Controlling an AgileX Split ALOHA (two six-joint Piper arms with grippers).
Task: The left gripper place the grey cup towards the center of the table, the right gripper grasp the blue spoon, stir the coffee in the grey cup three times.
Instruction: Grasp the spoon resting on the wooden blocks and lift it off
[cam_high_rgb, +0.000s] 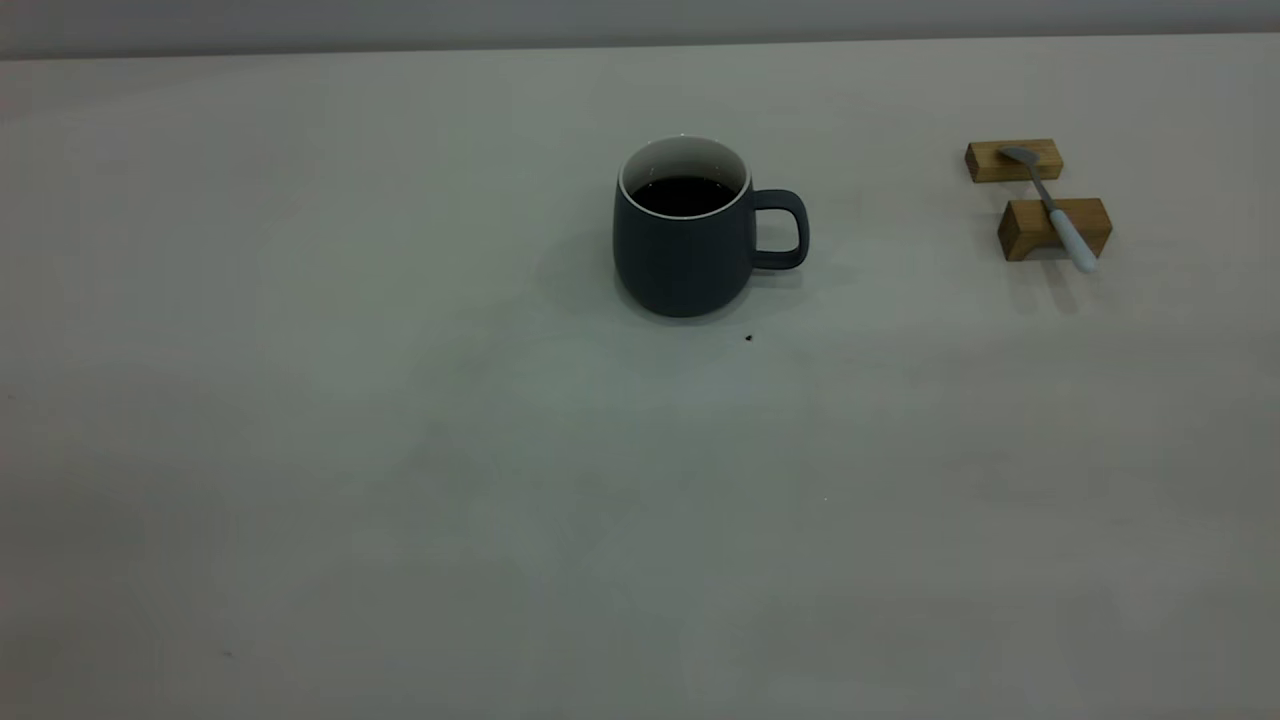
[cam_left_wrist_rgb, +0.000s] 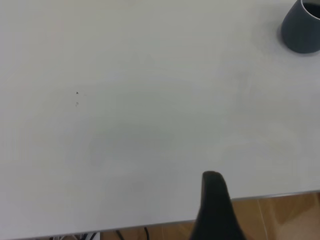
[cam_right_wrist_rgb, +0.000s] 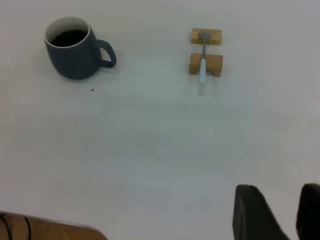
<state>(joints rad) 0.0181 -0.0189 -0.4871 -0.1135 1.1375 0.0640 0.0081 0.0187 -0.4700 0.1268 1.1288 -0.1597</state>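
Waiting at the worktop (cam_high_rgb: 300, 450) edge: my right tool (cam_right_wrist_rgb: 277, 212) sits parted and empty, left tool (cam_left_wrist_rgb: 215, 210) unreadable. Cup (cam_high_rgb: 685, 235) stands mid-worktop; spoon (cam_high_rgb: 1055, 210) bridges two blocks (cam_high_rgb: 1055, 228), handle raised for grabbing.

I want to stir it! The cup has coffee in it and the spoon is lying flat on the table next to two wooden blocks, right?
Not quite. The grey cup does hold dark coffee, but the blue spoon is not flat on the table: it rests across the tops of the two wooden blocks, as the exterior view shows.
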